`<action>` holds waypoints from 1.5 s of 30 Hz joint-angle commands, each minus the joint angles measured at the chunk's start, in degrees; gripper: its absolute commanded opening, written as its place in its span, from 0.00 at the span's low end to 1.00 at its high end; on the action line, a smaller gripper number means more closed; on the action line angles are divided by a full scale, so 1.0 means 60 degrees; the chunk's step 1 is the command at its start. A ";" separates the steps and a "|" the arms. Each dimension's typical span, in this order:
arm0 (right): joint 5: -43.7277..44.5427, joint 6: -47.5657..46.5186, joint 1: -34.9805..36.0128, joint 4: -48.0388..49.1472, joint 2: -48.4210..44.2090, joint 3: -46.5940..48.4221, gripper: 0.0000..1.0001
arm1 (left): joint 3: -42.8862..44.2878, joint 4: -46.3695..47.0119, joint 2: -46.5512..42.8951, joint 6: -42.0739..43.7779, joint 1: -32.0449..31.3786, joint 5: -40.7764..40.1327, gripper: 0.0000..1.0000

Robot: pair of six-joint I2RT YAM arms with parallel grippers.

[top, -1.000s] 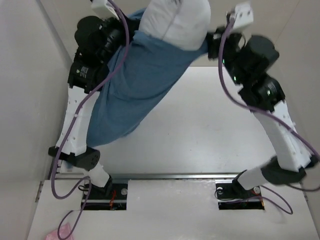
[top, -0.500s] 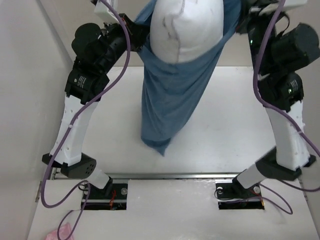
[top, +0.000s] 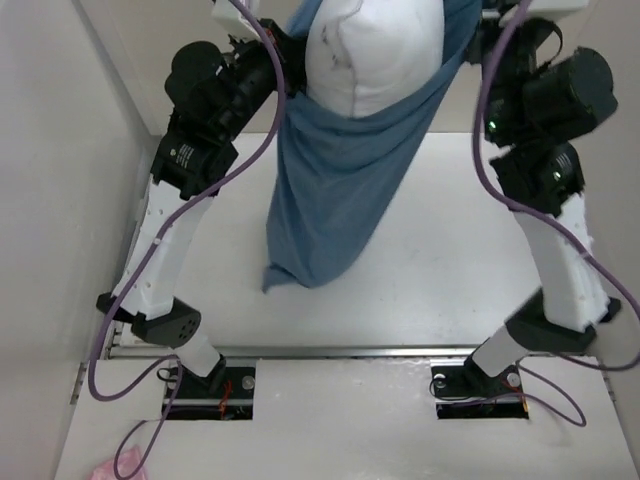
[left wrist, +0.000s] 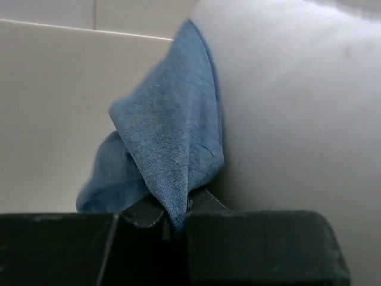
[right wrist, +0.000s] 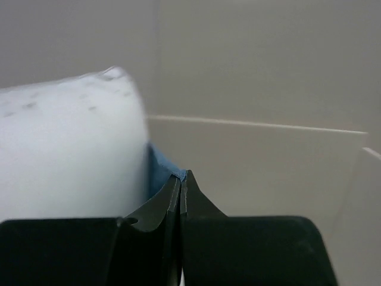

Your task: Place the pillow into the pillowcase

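Note:
The white pillow (top: pixel 375 55) is held high at the back, its lower part sunk in the mouth of the blue pillowcase (top: pixel 335 200). The rest of the pillowcase hangs limp down to the table. My left gripper (top: pixel 285 50) is shut on the mouth's left edge, and my right gripper (top: pixel 468 30) is shut on its right edge. In the left wrist view the left gripper (left wrist: pixel 175 217) pinches a fold of the pillowcase (left wrist: pixel 166 137), with the pillow (left wrist: pixel 297 107) right beside it. In the right wrist view the right gripper (right wrist: pixel 180 185) clamps a thin edge of the pillowcase (right wrist: pixel 159 173) next to the pillow (right wrist: pixel 65 149).
The white table (top: pixel 450 260) lies under the hanging cloth, with beige walls close on the left (top: pixel 60 200) and behind. Purple cables (top: pixel 130 330) loop off both arms. A pink scrap (top: pixel 118 468) lies at the near left corner.
Both grippers have risen with the pillowcase's mouth, and the pillow now sits upright between them. The hanging cloth has swung from a leftward slant to nearly straight down.

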 commanded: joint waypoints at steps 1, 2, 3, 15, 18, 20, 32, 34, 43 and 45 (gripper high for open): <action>0.3825 -0.2522 -0.0075 0.3182 0.2018 0.3160 0.00 | -0.1954 0.2244 -0.2113 0.0251 -0.0337 0.1433 0.00; 0.3832 -0.2613 -0.0075 0.2555 0.2459 0.4417 0.00 | -0.2717 0.2773 -0.3163 0.0426 -0.0715 0.1565 0.00; 0.3644 -0.2411 0.0099 0.1360 0.2522 0.4430 0.00 | -0.3813 0.3518 -0.3580 0.0573 -0.0893 0.1653 0.00; 0.2845 -0.2970 0.1376 0.4081 0.0669 0.0745 0.00 | -0.0689 0.1187 -0.1467 0.0471 -0.0015 -0.1059 0.03; 0.4181 -0.6913 0.1288 0.6833 0.2973 0.2802 0.00 | -0.3836 0.3174 -0.3362 0.0560 -0.0309 -0.1202 0.09; 0.3775 -0.7330 0.1288 0.7995 0.2511 0.1269 0.00 | -0.3577 0.2913 -0.3263 0.0560 -0.0309 -0.1493 0.09; 0.2368 -0.7578 -0.0659 0.7894 0.2405 0.2511 0.00 | -0.0013 0.1079 0.0620 0.0033 -0.0309 -0.0644 0.02; 0.1988 -0.7682 -0.0661 0.7896 0.2405 0.2000 0.00 | -0.1352 0.1166 0.0184 0.0032 -0.0222 -0.0763 0.01; 0.2115 -0.6894 0.1209 0.6725 0.3809 -0.1588 0.00 | -0.8871 0.1840 -0.2995 -0.1943 0.1125 -0.2666 0.04; 0.2628 -0.5364 0.1565 0.6026 0.4365 -0.2204 0.00 | -1.0740 0.2103 -0.3816 -0.2338 0.1506 -0.2406 0.23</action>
